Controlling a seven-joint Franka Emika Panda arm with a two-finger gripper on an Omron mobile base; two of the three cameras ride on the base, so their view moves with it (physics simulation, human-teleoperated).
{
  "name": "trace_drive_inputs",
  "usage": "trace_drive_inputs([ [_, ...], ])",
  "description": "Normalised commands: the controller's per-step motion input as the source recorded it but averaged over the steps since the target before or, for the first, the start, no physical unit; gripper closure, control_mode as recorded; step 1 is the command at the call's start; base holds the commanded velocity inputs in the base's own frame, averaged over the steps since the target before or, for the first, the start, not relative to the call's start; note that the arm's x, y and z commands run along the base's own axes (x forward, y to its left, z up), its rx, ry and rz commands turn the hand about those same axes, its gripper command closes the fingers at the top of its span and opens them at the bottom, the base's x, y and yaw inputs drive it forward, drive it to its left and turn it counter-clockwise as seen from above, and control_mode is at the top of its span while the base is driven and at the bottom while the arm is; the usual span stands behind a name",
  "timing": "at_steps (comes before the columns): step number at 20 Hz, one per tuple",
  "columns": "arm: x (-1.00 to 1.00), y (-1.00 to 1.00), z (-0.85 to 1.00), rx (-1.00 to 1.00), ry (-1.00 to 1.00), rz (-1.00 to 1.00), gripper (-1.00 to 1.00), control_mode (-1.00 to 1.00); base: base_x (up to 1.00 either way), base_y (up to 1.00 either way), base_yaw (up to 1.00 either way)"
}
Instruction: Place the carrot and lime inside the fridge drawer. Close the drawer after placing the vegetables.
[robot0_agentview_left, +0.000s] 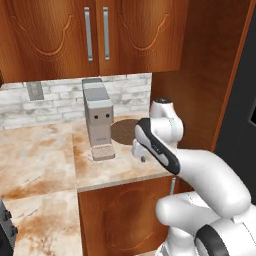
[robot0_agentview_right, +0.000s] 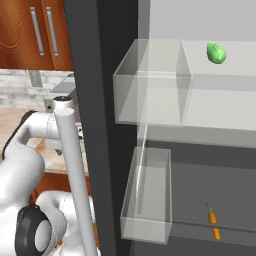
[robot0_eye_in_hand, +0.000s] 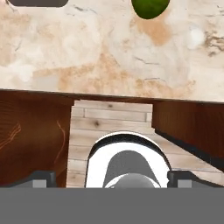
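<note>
Two items to move. Lime (robot0_eye_in_hand: 150, 8) on table (robot0_eye_in_hand: 109, 57): small, firm, round, likely rolls; grip across middle. Carrot (robot0_agentview_right: 213, 220) slim, stiff, light. End effector (robot0_eye_in_hand: 112, 177) fully open, empty.

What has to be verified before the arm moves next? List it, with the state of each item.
1. Gripper open and holding nothing: ok.
2. Lime in sight: ok, on the counter, cut off by the top edge of the hand view.
3. Lime between the fingers: not ok, it lies well apart from them.
4. Fridge open: ok, its inside shows in the right base view.
5. Carrot inside the drawer: cannot tell, it lies low in the fridge across a dark line.
6. Drawer pulled out: cannot tell.
</note>
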Motion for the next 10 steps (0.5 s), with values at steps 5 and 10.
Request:
trace_drive_inputs([
  [5, 0.99, 0.03, -0.29, -0.04, 0.01, 0.00, -1.00, -1.00, 0.00, 0.00, 0.00],
  [10, 0.88, -0.03, -0.06, 0.00, 0.00, 0.00, -1.00, -1.00, 0.00, 0.00, 0.00],
])
